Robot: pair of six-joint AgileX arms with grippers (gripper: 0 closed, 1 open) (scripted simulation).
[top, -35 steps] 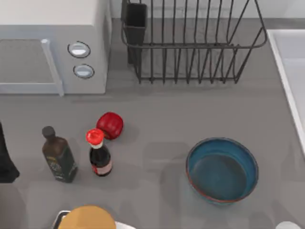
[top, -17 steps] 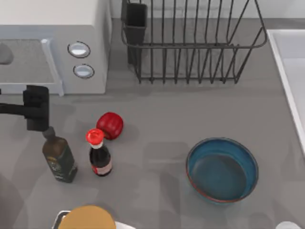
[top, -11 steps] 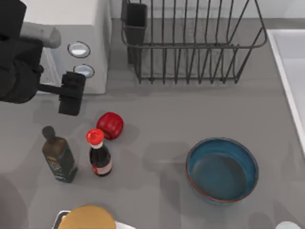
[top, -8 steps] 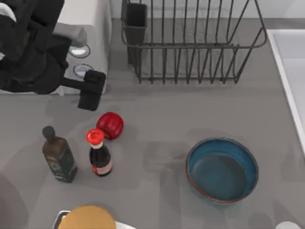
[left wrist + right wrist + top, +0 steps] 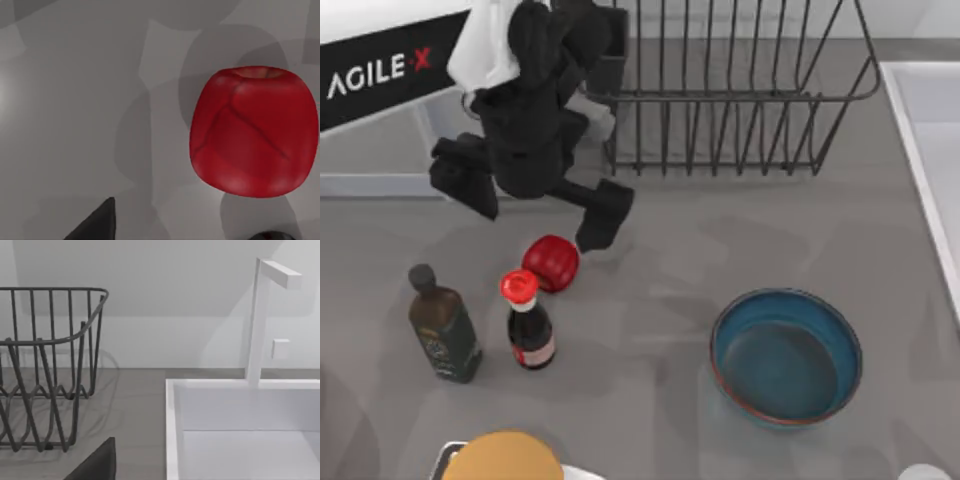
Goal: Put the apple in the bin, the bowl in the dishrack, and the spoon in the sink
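Note:
The red apple (image 5: 551, 262) lies on the grey counter beside the red-capped sauce bottle (image 5: 526, 322). My left gripper (image 5: 528, 215) hangs open just behind and above it, with one finger to each side and nothing between them. In the left wrist view the apple (image 5: 254, 131) sits off to one side of a dark fingertip (image 5: 96, 226). The blue-teal bowl (image 5: 786, 355) rests at the front right. Along the back stands the black dishrack (image 5: 720, 95), and the sink (image 5: 912, 130) is at the right edge. The right wrist view has a dark fingertip (image 5: 95, 464), the dishrack (image 5: 45, 370) and the sink (image 5: 172, 405). The spoon and bin are out of view.
A white-grey microwave (image 5: 380, 150) stands at the back left under my left arm. A dark oil bottle (image 5: 442, 325) stands left of the sauce bottle. A round yellow-orange item (image 5: 505, 458) sits at the front edge. A white faucet (image 5: 260, 320) rises behind the sink.
My left arm has swung in from the left edge, across the front of the microwave, and now hangs over the apple. The apple, bottles and bowl have not moved.

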